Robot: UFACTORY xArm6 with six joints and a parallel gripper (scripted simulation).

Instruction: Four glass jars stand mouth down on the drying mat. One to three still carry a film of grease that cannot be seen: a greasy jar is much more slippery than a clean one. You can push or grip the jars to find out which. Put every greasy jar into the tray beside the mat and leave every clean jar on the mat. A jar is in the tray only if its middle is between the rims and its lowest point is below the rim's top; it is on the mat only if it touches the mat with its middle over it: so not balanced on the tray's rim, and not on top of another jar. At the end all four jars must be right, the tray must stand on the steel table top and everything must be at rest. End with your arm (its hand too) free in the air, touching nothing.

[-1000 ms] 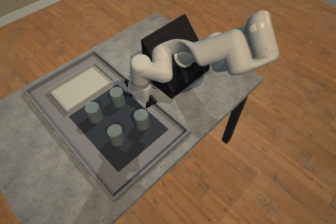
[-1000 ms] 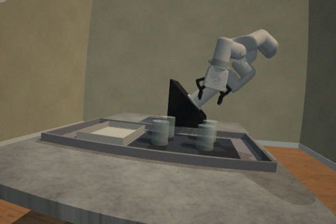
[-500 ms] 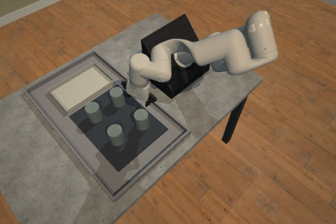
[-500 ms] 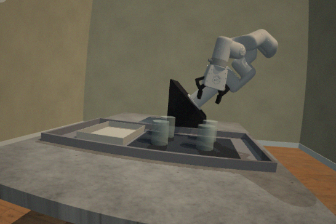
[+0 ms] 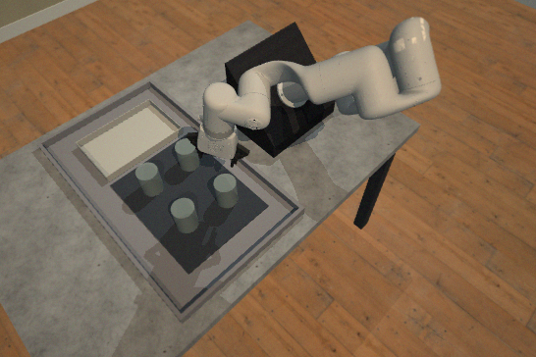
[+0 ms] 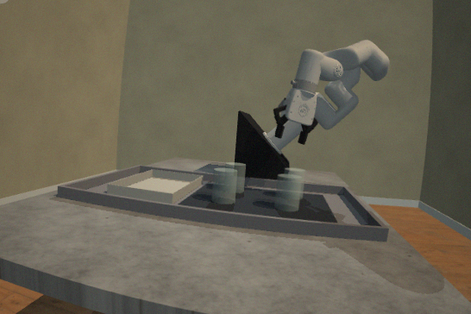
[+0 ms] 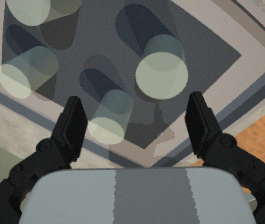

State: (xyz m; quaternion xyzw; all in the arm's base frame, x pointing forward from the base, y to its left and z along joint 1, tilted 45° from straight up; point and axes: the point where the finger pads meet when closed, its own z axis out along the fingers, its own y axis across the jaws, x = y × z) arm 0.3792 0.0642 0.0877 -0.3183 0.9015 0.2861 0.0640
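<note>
Jaws stood wide, empty, high above four jars (image 5: 187, 154); your crooked descent could topple one off mat (image 5: 196, 244).

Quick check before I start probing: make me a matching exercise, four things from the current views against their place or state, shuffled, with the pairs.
Things:
1. gripper
2. tray
3. jars
4. drying mat

Places or states:
A. dark sheet with all four standing on it
B. open, empty, high above the work area
C. pale, holds no jar, beside the mat
D. upright on the mat, apart from one another

Pairs: 1-B, 2-C, 3-D, 4-A
</note>
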